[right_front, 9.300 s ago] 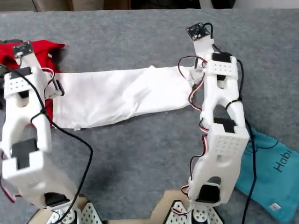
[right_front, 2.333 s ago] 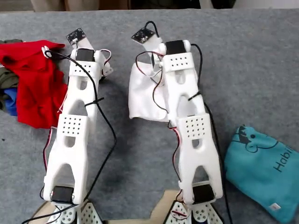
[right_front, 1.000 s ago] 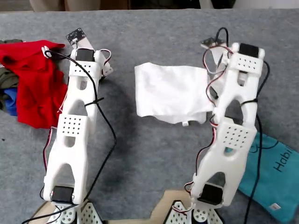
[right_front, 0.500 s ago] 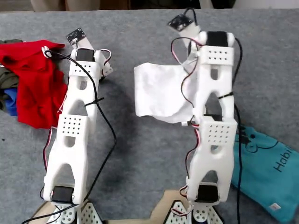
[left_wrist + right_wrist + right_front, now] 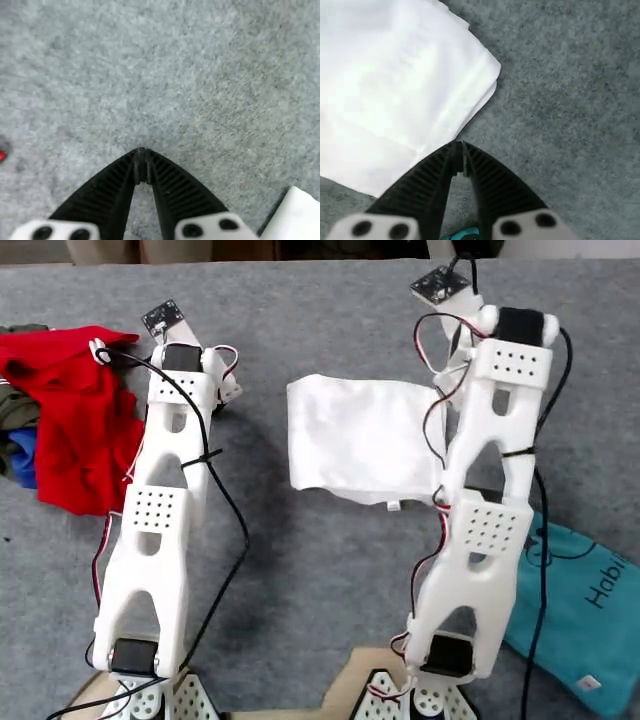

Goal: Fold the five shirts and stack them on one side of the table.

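Since the white shirt (image 5: 362,440) lies folded mid-way across the table (image 5: 300,580), it likely goes on top of the teal shirt (image 5: 575,610); the right fingers (image 5: 487,177), closed at its edge, should open wide and pinch every layer; the left fingers (image 5: 112,187) are closed too.

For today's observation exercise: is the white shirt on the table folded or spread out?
Folded: the white shirt lies as a compact rectangle, with layered edges at its corner in the right wrist view.
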### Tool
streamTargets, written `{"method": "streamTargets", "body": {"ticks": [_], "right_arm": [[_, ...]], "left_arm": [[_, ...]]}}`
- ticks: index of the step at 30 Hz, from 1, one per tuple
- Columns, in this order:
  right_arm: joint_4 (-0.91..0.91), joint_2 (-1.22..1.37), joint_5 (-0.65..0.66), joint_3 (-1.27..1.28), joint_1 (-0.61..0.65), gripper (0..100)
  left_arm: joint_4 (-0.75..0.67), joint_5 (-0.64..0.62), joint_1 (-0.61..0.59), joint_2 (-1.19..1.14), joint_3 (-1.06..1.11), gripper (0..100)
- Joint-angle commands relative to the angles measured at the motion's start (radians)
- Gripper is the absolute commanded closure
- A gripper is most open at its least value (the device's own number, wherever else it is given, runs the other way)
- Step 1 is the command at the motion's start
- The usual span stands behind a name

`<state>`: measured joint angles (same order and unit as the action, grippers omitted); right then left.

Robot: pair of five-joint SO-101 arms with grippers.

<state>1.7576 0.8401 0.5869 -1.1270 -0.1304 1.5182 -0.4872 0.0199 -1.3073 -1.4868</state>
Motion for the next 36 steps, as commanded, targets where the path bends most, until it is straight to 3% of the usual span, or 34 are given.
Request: {"method": "streamTargets", "body": {"ticks": [1,5,9,15,24,36], "right_arm": [[-0.091,0.025,-0.097,0.033,-0.005,99.3],[-0.199,0.117,-0.23,0.027,-0.035,97.0],[-0.345,0.234,-0.388,-0.002,-0.064,88.7],[-0.358,0.308,-0.446,-0.139,-0.163,86.4],[-0.351,0.38,-0.493,-0.265,-0.214,86.4],[-0.345,0.386,-0.491,-0.28,-0.209,86.4]], "left_arm": [[-0.014,-0.003,0.006,0.019,-0.048,98],[-0.006,-0.002,0.009,0.027,-0.057,98],[0.117,0.002,0.041,0.079,-0.184,95],[0.229,-0.002,0.224,0.185,-0.175,86],[0.077,0.0,0.371,0.18,-0.1,87],[-0.006,0.011,0.288,0.168,0.012,92]]}}
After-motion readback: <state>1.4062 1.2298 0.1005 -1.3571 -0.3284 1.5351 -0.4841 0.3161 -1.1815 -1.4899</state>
